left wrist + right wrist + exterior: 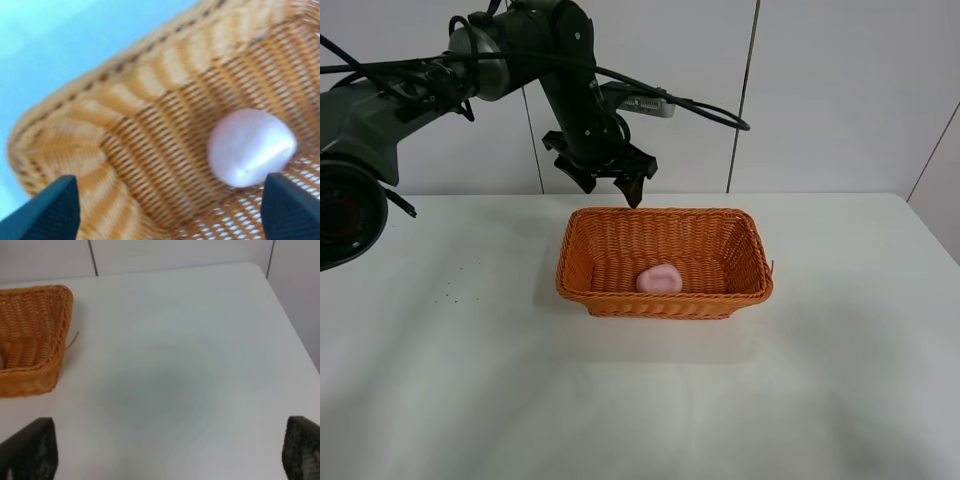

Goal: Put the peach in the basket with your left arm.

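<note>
Inside the basket (660,212) on the white table (470,380), near its front wall, the peach (659,279) is seen lying loose. Above the basket's back rim, the left gripper (612,185) is held with fingers (633,190) spread wide, empty.

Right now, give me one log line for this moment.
peach: in basket | left gripper: open, empty, above basket's far edge | right gripper: open, empty, over table | status: placement looks done

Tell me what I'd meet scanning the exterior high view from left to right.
The left arm at its shoulder → left gripper, open → peach → right rim of the basket that holds it.
</note>
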Controlling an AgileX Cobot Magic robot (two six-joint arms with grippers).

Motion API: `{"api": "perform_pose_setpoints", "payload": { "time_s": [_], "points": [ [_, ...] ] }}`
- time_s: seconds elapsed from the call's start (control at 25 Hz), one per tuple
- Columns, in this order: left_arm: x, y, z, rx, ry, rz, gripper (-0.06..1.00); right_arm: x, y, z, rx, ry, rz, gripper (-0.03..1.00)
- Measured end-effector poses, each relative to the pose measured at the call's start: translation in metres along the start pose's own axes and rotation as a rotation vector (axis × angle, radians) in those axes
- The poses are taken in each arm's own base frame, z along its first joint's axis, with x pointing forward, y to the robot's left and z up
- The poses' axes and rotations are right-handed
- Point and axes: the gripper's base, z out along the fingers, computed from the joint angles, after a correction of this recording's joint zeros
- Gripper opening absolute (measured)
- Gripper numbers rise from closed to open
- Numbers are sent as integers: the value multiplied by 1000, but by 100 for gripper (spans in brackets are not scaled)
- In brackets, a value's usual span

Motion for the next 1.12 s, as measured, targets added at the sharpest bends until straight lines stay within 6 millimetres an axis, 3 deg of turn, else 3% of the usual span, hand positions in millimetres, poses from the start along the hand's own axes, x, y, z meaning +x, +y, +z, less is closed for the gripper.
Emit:
{"api": "perform_pose_setpoints", "payload": {
  "time_s": [0.12,0.32,0.52,0.64,0.76,0.96,1.12],
  "points": [
    [1,27,-2,-16,-3,-40,84,0,0,0,0,0,0,69],
    [11,100,-7,-57,0,-174,84,0,0,0,0,0,0,69],
    [36,182,-17,-105,5,-342,84,0,0,0,0,0,0,69],
    [51,213,-20,-115,12,-413,84,0,0,0,0,0,0,69],
    [58,223,-17,-96,21,-449,84,0,0,0,0,0,0,69],
    [61,220,-17,-75,32,-457,84,0,0,0,0,0,0,69],
    [71,210,-39,-75,31,-457,84,0,0,0,0,0,0,69]
  ]
}}
